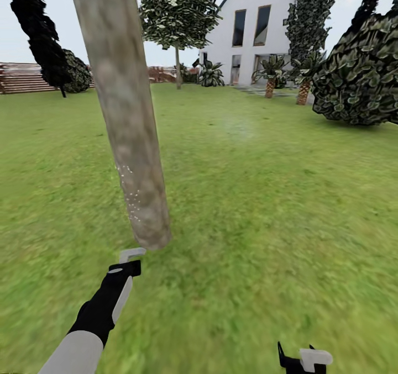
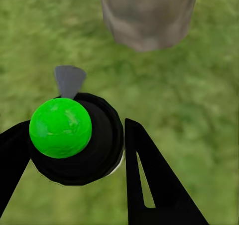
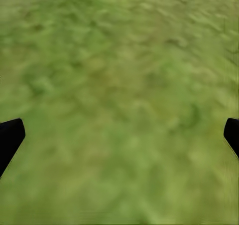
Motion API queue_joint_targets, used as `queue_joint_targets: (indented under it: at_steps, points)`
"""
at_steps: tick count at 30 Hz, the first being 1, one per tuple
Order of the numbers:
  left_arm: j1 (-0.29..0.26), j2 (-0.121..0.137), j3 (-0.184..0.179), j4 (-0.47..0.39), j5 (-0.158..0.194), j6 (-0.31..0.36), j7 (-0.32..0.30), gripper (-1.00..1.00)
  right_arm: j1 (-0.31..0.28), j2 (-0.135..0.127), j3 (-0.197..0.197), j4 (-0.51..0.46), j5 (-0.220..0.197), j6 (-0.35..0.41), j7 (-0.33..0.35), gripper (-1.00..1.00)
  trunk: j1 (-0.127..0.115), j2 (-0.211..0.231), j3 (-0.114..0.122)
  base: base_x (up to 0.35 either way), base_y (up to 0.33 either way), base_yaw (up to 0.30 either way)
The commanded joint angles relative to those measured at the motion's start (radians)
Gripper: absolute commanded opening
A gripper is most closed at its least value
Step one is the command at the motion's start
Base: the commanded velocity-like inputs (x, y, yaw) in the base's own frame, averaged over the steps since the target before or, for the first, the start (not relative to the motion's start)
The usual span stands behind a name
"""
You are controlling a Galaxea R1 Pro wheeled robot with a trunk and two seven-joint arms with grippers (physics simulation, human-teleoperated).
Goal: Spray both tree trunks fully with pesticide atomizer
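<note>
A thick pale grey-beige tree trunk point(image 1: 124, 114) rises from the grass just ahead, leaning slightly. White specks dot its lower bark. My left gripper point(image 1: 128, 268) is shut on the pesticide atomizer point(image 1: 131, 254), whose pale grey trigger head sits just short of the trunk's base. In the left wrist view the atomizer point(image 2: 74, 140) is a round black bottle with a bright green top between the two black fingers point(image 2: 149, 185). Its grey nozzle aims at the trunk point(image 2: 148, 15). My right gripper point(image 1: 304, 357) hangs low at the right, and in its wrist view the gripper point(image 3: 119, 135) is open over bare grass.
Another tree point(image 1: 178, 15) with mottled foliage stands far back by the white house point(image 1: 249, 26). A big leafy bush point(image 1: 362, 75) and small palm-like plants point(image 1: 271, 73) are at the right. A red-brown slat fence point(image 1: 22, 78) runs at the far left. Lawn spreads all around.
</note>
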Motion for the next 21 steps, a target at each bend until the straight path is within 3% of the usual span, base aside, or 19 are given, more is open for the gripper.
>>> queue_joint_targets:
  at_steps: [1, 13, 21]
  points:
    - [0.0, 0.0, 0.0, 0.0, -0.001, 0.0, 0.0, -1.0, 0.0, 0.0, 0.0, 0.0, 0.0, 0.0, 0.0, 1.0, 0.0, 0.0, 0.0, 0.228, -0.21, 0.128]
    - [0.0, 0.0, 0.0, 0.0, 0.0, 0.0, 0.0, -1.0, 0.0, -0.001, 0.0, 0.0, 0.0, 0.0, -0.001, 1.0, 0.0, 0.0, 0.0, 0.203, -0.217, 0.008]
    - [0.0, 0.0, 0.0, 0.0, 0.001, 0.0, 0.0, -1.0, 0.0, 0.0, 0.0, 0.0, 0.0, 0.0, 0.0, 1.0, 0.0, 0.0, 0.0, 0.16, -0.239, 0.243]
